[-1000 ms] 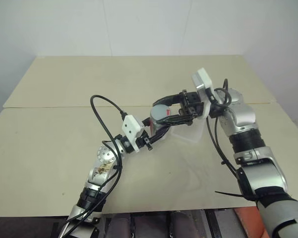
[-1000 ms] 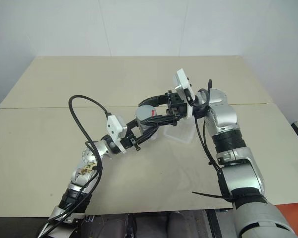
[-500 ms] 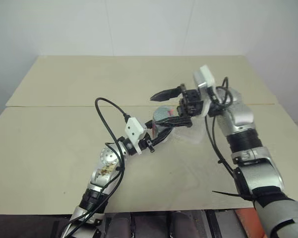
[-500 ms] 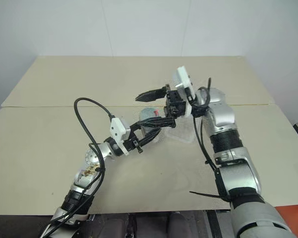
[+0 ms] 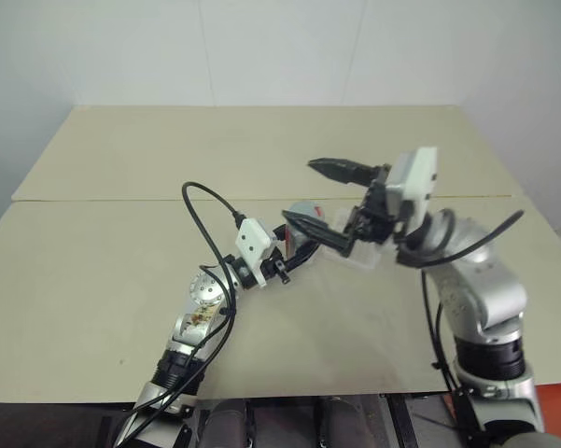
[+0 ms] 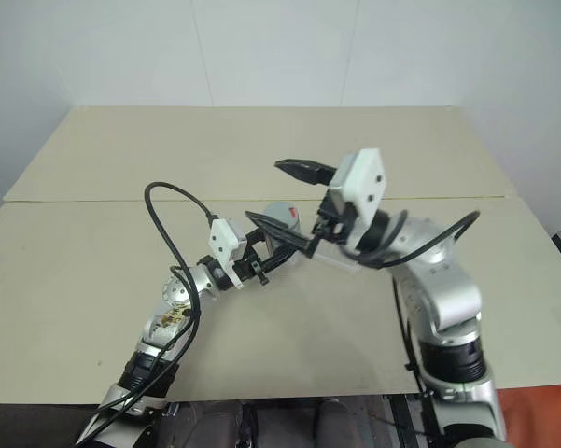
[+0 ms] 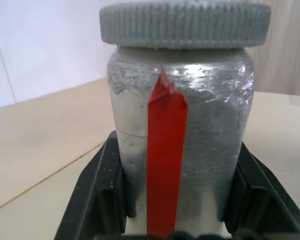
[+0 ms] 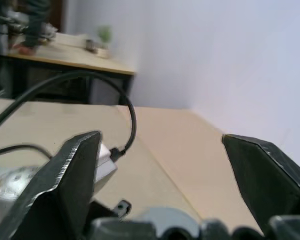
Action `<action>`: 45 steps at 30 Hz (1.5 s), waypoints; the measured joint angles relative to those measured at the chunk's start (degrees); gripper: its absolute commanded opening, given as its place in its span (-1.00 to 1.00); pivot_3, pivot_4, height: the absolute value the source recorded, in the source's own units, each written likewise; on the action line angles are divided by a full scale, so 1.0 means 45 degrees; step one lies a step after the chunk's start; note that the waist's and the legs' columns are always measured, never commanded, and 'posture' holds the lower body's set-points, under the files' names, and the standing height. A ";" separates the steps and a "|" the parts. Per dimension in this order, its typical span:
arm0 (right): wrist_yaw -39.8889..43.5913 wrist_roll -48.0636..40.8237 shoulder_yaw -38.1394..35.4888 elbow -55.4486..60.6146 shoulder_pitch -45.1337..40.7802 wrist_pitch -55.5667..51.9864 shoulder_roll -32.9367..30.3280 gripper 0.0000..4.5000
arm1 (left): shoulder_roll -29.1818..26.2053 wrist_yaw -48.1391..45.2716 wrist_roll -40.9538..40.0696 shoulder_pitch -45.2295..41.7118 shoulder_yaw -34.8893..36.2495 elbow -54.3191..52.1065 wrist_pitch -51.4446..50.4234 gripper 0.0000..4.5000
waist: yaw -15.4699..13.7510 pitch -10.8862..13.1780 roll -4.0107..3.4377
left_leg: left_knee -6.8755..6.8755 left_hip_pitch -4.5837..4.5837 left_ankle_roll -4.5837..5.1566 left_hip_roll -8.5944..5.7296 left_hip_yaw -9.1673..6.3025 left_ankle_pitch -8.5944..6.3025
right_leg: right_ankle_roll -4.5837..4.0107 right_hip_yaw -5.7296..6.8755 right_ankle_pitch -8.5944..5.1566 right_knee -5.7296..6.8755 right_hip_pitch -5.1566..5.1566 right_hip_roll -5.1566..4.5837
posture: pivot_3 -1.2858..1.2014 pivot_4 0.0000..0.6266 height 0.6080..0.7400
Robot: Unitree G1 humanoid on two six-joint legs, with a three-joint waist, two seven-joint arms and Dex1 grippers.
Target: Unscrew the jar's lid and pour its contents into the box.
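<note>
My left gripper (image 7: 179,210) is shut on the jar (image 7: 179,150), a silvery cylinder with a red vertical stripe, held upright above the table. The grey ribbed lid (image 7: 184,22) sits on top of the jar. In the head views the jar (image 5: 303,217) hangs mid-table, and my right gripper (image 5: 299,189) stands open beside and above it, one finger over the lid and one alongside, touching neither. The clear box (image 5: 366,258) lies on the table just to the right of the jar, under the right wrist. The contents are hidden inside the jar.
The beige table (image 5: 121,252) has a seam running across its middle. A black cable (image 5: 201,210) loops up from the left wrist. In the right wrist view the left arm's white camera mount (image 8: 106,157) sits close below the open fingers.
My right gripper has opened and let go of the lid, then drawn back and turned, its wrist swinging to the right. The left gripper has kept the jar in place.
</note>
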State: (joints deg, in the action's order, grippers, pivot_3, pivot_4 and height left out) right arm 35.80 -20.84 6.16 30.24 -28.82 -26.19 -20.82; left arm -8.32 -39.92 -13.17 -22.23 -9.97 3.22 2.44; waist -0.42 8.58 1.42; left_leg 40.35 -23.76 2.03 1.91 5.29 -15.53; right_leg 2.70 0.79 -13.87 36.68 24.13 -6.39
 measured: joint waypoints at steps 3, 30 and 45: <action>-0.1321 0.0861 0.0684 0.0465 0.0147 -0.0617 0.0432 0.99 | 0.0016 0.0017 0.0081 0.0001 -0.0007 0.0000 0.0023 -0.12 | -0.0055 0.0000 0.0000 | 0.0011 -0.0004 0.0007 -0.0010 -0.0001 -0.0002 | 0.0001 0.0002 0.0000 -0.0011 -0.0010 -0.0002 | 0.03 -0.52 1.00; -0.3006 0.2059 0.0783 0.0179 0.1155 -0.1203 0.0945 0.99 | -0.0221 0.0191 0.0165 0.0162 0.0108 -0.0090 0.0026 -0.12 | -0.0017 0.0000 0.0000 | 0.0010 -0.0002 0.0048 -0.0001 -0.0010 -0.0026 | 0.0001 0.0009 -0.0001 -0.0022 -0.0016 0.0010 | 0.03 -0.52 1.00; -0.2947 0.1352 0.0123 0.1019 0.2176 -0.1276 0.0558 0.99 | -0.0216 0.0171 -0.0083 0.0163 0.0138 -0.0017 0.0018 -0.12 | -0.0032 0.0000 0.0000 | 0.0010 -0.0003 0.0053 -0.0004 -0.0011 -0.0029 | 0.0002 0.0008 -0.0001 -0.0025 -0.0019 0.0009 | 0.03 -0.52 1.00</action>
State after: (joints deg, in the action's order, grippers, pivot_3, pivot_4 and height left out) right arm 22.54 -14.76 6.72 34.82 -19.03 -31.93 -18.31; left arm -9.30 -39.15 -13.54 -21.50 -9.35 3.14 2.52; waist -0.56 8.58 1.42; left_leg 40.40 -23.77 2.27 1.89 5.24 -15.66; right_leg 2.71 0.83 -13.88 36.57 24.04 -6.35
